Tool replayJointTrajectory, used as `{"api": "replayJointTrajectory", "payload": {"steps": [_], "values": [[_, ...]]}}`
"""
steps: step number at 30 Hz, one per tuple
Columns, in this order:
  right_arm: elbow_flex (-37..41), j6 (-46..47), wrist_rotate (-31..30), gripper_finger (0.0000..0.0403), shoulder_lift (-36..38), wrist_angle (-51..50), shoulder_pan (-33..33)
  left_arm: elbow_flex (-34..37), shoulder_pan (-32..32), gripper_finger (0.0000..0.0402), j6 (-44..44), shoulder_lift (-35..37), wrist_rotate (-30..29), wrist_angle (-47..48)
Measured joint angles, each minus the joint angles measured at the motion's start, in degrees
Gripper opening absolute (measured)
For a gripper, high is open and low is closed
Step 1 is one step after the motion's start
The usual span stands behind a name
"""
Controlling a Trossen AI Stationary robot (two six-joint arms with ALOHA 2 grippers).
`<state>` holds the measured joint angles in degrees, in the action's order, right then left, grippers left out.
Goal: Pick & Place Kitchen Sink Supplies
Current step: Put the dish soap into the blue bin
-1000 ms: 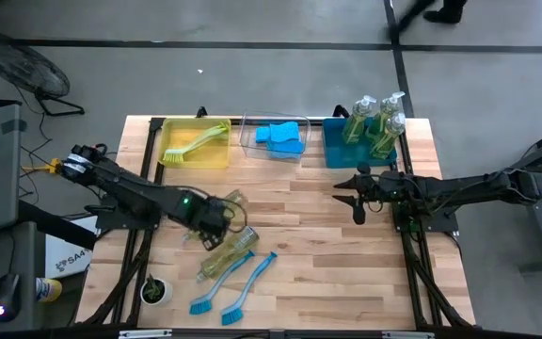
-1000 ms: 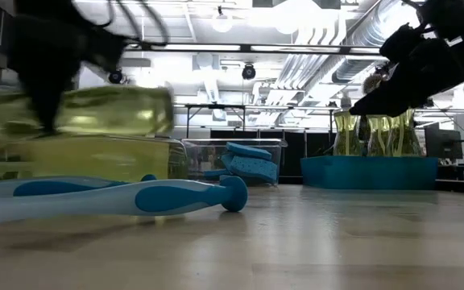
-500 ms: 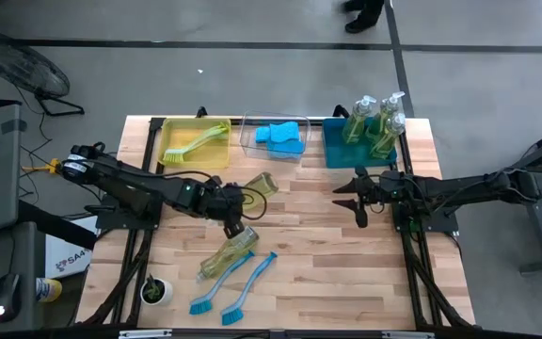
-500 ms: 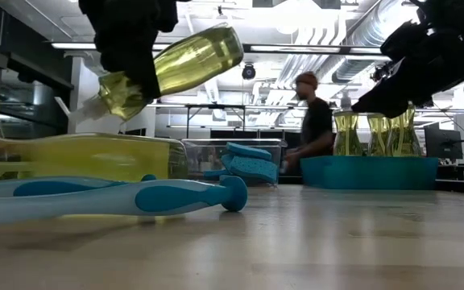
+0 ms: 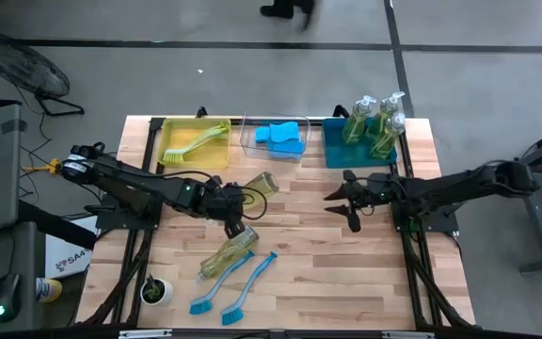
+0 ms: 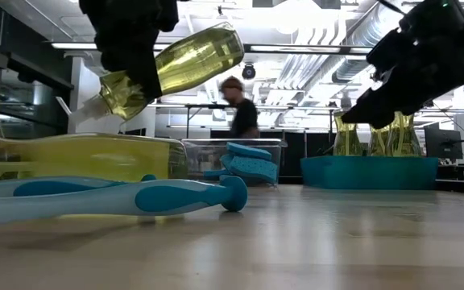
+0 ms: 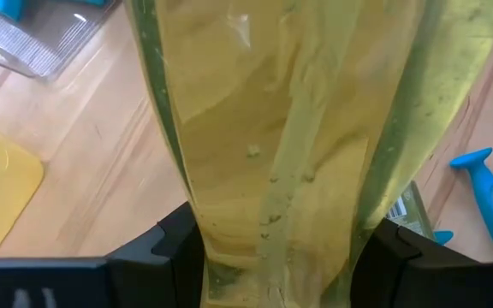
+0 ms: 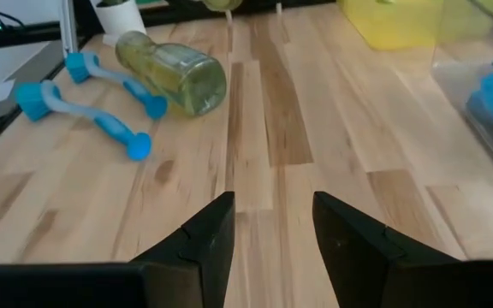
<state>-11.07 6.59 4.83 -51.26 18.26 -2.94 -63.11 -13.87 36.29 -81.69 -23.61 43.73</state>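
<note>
Since the earlier frame the right end effector (image 5: 339,200) had slid a little further in over the worktop (image 5: 318,273), while the left end effector (image 5: 231,209) had risen and moved sideways, clamped on a soap bottle (image 5: 257,185) held tilted in the air above the boards. That bottle was clear yellow-green, its liquid visible through the wall, its base end raised toward the bins. The right end effector carried nothing, its two dark fingers (image 8: 208,235) standing apart over bare wood.

A second soap bottle (image 5: 228,254) lay on its side near the front of the worktop, just beside two blue long-handled dish brushes (image 5: 238,287). A yellow-green brush (image 5: 194,143) rested in the yellow bin (image 5: 169,160), light-blue wavy-edged sponges (image 5: 280,137) sat in the clear bin (image 5: 248,139), and three more pump-top bottles (image 5: 376,122) stood upright in the teal bin (image 5: 333,155). A small potted plant (image 5: 155,290) stood at the front left corner
</note>
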Motion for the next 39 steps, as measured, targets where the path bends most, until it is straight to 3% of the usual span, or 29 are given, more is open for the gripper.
{"api": "replayJointTrajectory", "payload": {"steps": [10,18,26,33,39], "values": [[0.00,-1.40,-0.38,0.0151,-13.23,17.49,2.72,0.00,-0.02,0.0190,-0.57,0.00,-4.35,-1.63],[0.00,-1.18,-7.55,0.0151,-19.34,20.50,7.09,0.12,-0.02,0.0190,-11.26,0.00,-8.98,-12.46],[0.00,2.49,-15.78,0.0151,-23.81,22.03,13.29,6.27,-0.02,0.0190,-22.88,0.09,-9.54,-30.99],[0.00,4.25,-24.52,0.0151,-26.29,24.49,18.23,14.43,-0.02,0.0190,-25.70,0.33,-9.86,-45.34],[0.00,7.11,-29.69,0.0151,-29.59,26.97,21.12,23.34,0.02,0.0190,-28.46,0.68,-10.19,-63.43]]}}
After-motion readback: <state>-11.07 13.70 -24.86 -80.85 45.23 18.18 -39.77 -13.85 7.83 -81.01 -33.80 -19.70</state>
